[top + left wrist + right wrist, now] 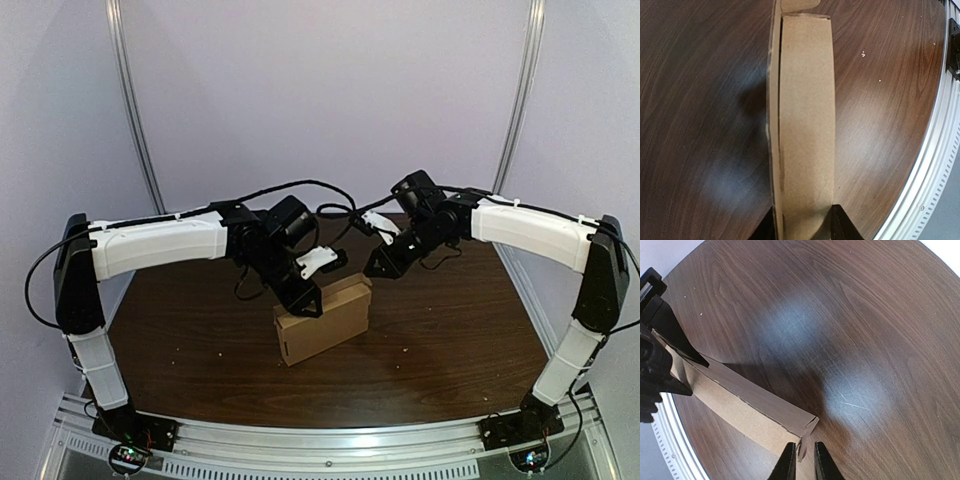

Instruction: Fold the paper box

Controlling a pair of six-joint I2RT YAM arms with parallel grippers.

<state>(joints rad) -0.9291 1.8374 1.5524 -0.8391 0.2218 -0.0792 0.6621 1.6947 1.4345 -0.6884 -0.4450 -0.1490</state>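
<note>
The brown paper box (325, 325) stands on its long edge mid-table. My left gripper (303, 297) comes down on the box's near-left part. In the left wrist view the narrow top face of the box (807, 125) runs away from the left gripper (805, 227), whose fingers press both side walls. My right gripper (385, 262) hangs at the box's far-right end. The right wrist view shows the box (740, 400) with a thin end flap (809, 432) reaching between the fingers of the right gripper (804, 462). A gap remains beside the flap.
The dark wooden table (450, 330) ends in a metal rail (330, 440) at the near edge, also visible as the rail (935, 165) in the left wrist view. Small crumbs (863, 53) lie on the wood. The left arm's gripper body (655, 365) shows at the box's other end.
</note>
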